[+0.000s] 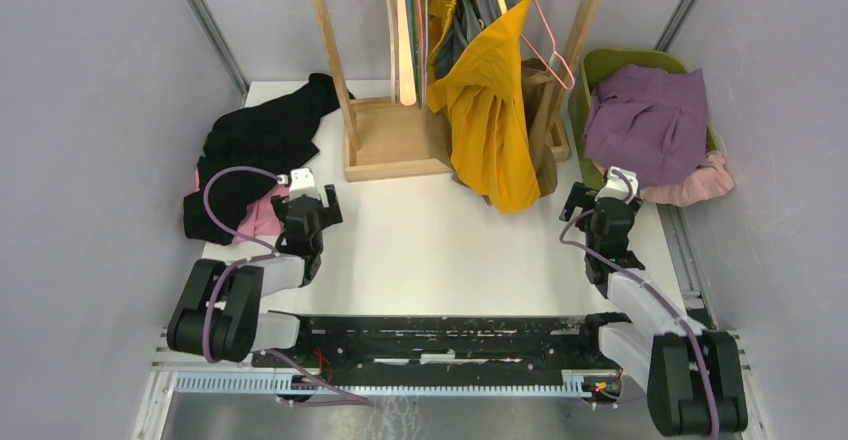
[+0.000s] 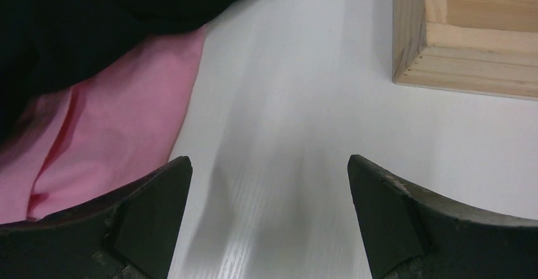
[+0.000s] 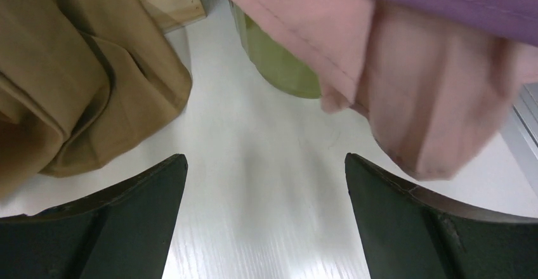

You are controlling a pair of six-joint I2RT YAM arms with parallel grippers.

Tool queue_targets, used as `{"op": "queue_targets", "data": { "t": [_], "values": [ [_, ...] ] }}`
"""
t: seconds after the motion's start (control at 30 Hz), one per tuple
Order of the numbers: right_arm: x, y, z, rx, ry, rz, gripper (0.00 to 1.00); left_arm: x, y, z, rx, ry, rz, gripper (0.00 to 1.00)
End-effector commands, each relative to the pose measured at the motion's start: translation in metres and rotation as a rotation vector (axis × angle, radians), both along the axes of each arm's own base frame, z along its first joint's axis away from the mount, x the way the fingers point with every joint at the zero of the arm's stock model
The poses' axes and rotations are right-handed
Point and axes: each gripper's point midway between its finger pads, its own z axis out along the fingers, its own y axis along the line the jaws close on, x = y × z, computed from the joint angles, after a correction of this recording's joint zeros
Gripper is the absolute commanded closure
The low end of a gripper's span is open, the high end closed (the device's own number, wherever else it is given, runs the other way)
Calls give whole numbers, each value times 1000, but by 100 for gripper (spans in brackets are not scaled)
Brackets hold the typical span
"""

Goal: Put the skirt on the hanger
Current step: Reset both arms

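I see a white table [image 1: 450, 250], grey walls [image 1: 90, 110] (wooden rack [image 1: 395, 145] at far edge); left gripper [image 2: 269, 184] and right gripper [image 3: 266, 184] hang low, jaws spread, empty

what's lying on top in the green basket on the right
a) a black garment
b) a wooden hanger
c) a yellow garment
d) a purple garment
d: in the top view the purple garment is spread over the green basket, with pink cloth showing under its near edge.
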Motion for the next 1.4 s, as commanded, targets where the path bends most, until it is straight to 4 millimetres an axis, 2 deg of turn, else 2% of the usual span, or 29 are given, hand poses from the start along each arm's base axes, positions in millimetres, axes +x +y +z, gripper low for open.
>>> {"op": "queue_targets", "data": {
  "t": [0.0,0.13,0.2,0.3,0.4,0.5,0.57,0.7,0.77,0.83,0.93,1.2,1.3,1.37],
  "values": [
    [35,-5,39,-67,-217,-44,0,36,-2,47,62,-177,-39,1],
    [41,-5,33,-153,-193,-62,1,46,-2,48,77,-191,-51,1],
    [39,-8,28,-155,-196,-88,0,46,-2,49,87,-250,-68,1],
    [40,-13,11,-157,-185,-118,0,45,-2,43,81,-224,-75,1],
    [51,-6,11,-178,-174,-89,1,45,-2,42,82,-226,-75,1],
    [50,-6,1,-185,-136,-86,0,42,-6,43,85,-239,-106,1],
    [49,-7,3,-183,-181,-92,0,37,-8,45,82,-271,-122,1],
    [54,13,-2,-185,-201,43,0,32,-14,41,83,-299,-179,1],
    [58,20,-2,-215,-247,83,0,38,-9,37,66,-266,-162,1],
    [55,13,-8,-219,-184,14,0,41,2,35,38,-257,-107,1],
    [66,15,-13,-234,-118,26,0,42,4,36,32,-260,-102,1],
    [65,13,-12,-231,-117,13,0,40,6,35,34,-259,-90,1],
    [65,13,-12,-231,-116,15,0,28,29,40,1,-307,69,1],
    [65,13,-12,-233,-115,16,0,30,31,39,5,-298,78,1]
  ]
}}
